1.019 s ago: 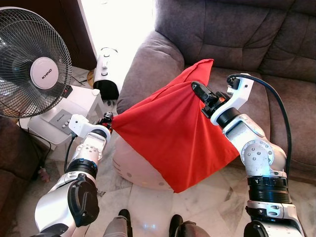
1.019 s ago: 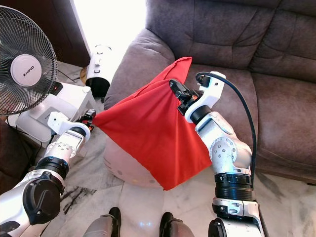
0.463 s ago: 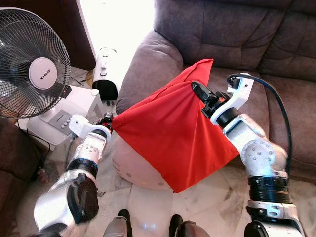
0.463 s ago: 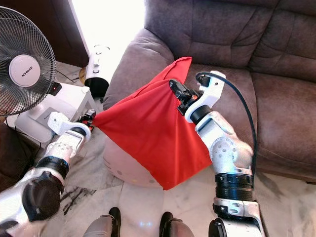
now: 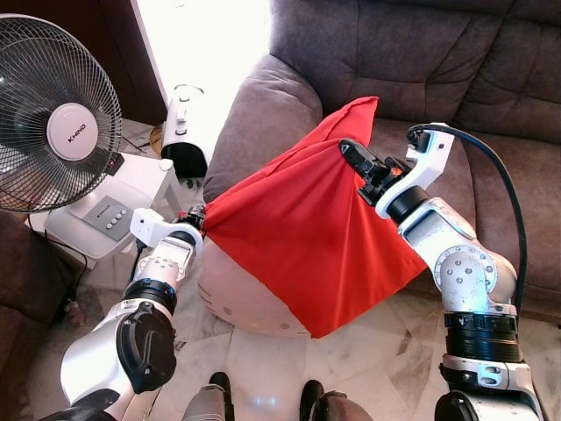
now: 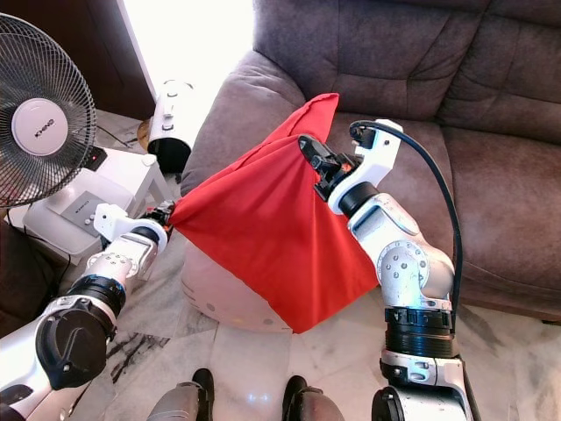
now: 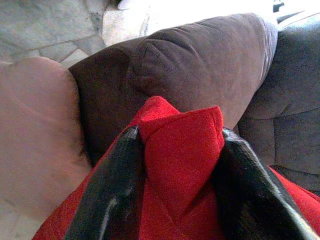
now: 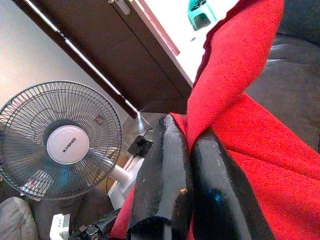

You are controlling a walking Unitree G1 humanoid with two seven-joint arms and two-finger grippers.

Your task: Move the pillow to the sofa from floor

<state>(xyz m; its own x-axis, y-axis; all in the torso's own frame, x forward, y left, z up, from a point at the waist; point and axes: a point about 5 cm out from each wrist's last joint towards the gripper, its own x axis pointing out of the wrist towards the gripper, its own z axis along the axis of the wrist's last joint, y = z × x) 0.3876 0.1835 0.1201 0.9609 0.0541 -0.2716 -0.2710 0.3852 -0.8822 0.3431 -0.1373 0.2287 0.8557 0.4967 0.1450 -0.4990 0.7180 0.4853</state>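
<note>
Red cloth [image 5: 302, 232] held off floor at frame centre, in front of brown sofa [image 5: 456, 79] armrest, above pinkish round pouf [image 5: 237, 294]. Left claw [image 5: 195, 217] pinching left corner; right claw [image 5: 351, 156] clamped on upper fold. Long axis diagonal: top corner toward sofa back, bottom corner down toward marble floor [image 5: 386, 351]. Fan [image 5: 54, 127] upper left.

We are in a home's living room: brown sofa [image 5: 421, 53], standing fan [image 5: 57, 114], marble floor [image 5: 386, 351].

Left claw [image 5: 200, 219] and right claw [image 5: 349, 154] raised (both clamped).
</note>
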